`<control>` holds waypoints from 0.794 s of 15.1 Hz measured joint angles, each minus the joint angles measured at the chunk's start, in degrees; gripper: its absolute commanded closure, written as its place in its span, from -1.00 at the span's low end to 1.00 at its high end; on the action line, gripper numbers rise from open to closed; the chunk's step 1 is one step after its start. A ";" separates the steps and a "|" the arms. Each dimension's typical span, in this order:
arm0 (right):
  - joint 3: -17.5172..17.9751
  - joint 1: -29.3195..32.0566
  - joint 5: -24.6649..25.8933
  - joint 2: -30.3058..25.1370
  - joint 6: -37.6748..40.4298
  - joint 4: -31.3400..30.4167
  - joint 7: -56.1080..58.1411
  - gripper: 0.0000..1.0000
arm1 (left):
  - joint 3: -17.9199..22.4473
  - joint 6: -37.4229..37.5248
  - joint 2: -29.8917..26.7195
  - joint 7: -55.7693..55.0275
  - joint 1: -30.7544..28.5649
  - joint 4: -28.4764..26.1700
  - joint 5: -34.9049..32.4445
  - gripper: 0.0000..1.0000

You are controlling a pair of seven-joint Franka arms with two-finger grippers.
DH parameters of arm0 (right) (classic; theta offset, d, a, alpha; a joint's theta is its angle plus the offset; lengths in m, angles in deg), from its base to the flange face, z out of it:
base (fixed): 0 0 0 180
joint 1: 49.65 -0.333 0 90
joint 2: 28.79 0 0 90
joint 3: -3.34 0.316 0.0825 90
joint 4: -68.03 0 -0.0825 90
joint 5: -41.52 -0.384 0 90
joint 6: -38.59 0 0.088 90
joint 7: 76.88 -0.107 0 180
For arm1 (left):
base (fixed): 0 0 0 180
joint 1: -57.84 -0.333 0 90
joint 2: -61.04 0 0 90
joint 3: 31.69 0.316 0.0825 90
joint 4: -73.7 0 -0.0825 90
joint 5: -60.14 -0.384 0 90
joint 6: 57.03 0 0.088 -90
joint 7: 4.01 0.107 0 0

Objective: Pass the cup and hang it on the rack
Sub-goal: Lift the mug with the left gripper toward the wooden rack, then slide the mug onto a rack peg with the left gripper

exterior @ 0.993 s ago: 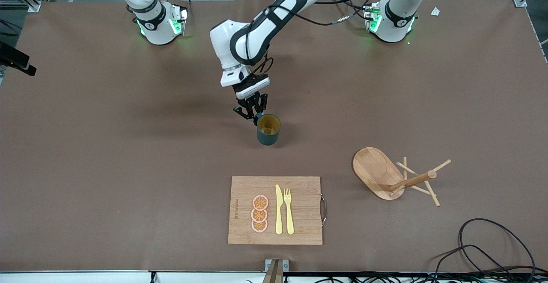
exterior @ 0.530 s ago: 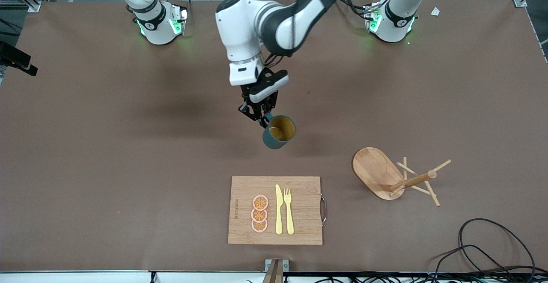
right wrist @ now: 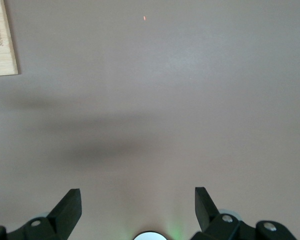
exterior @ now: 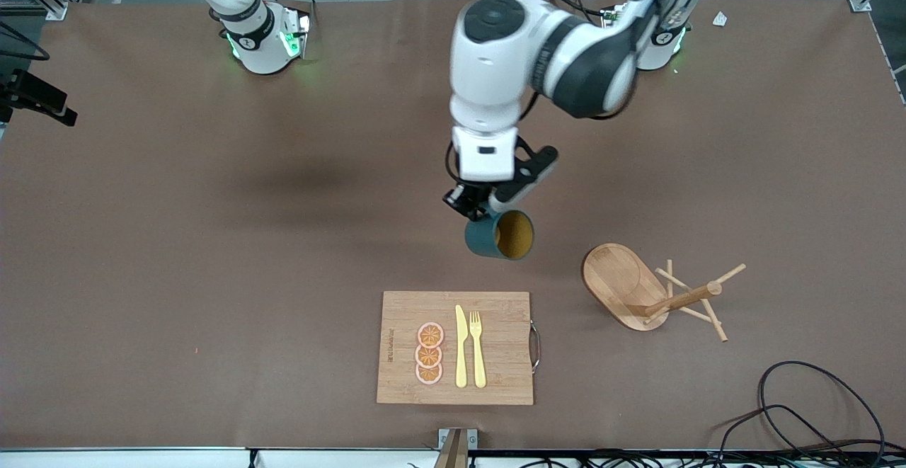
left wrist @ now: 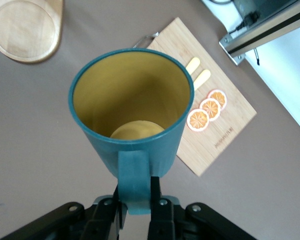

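My left gripper point(exterior: 476, 207) is shut on the handle point(left wrist: 134, 175) of the dark teal cup point(exterior: 487, 240), which hangs in the air over bare table between the middle and the rack. The cup is tilted toward the rack's end, its yellowish inside point(left wrist: 135, 100) open upward. The wooden rack point(exterior: 619, 280) stands toward the left arm's end, its post and thin pegs point(exterior: 683, 299) rising from an oval base point(left wrist: 25, 27). My right gripper point(right wrist: 137, 205) is open over bare table with nothing between its fingers; it shows at the left edge of the front view.
A rectangular cutting board point(exterior: 495, 326) lies nearer the front camera than the cup, carrying three orange slices point(exterior: 429, 353), a yellow knife and a fork. Black cables point(exterior: 814, 397) loop at the front corner on the left arm's end. The board's corner point(right wrist: 2, 45) shows in the right wrist view.
The left arm lifted the cup off the table, carried it toward the rack's end and tilted it from upright. The right arm has moved slightly.
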 measured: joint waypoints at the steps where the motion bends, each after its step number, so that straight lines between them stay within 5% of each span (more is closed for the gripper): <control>1: 0.44 0.00 0.00 -0.02 0.01 0.00 -0.22 -1.00 | -0.01 0.00 -0.63 3.58 -2.02 -0.04 3.97 0.99; 6: 0.70 0.34 -0.80 -0.06 0.09 0.00 -0.47 -1.00 | -0.02 0.42 -1.37 16.10 -11.89 -0.87 20.95 0.99; 12: 0.11 0.77 -0.90 -0.06 0.36 -0.01 0.61 -1.00 | -0.10 5.60 -0.35 17.97 -21.07 -2.84 37.54 0.99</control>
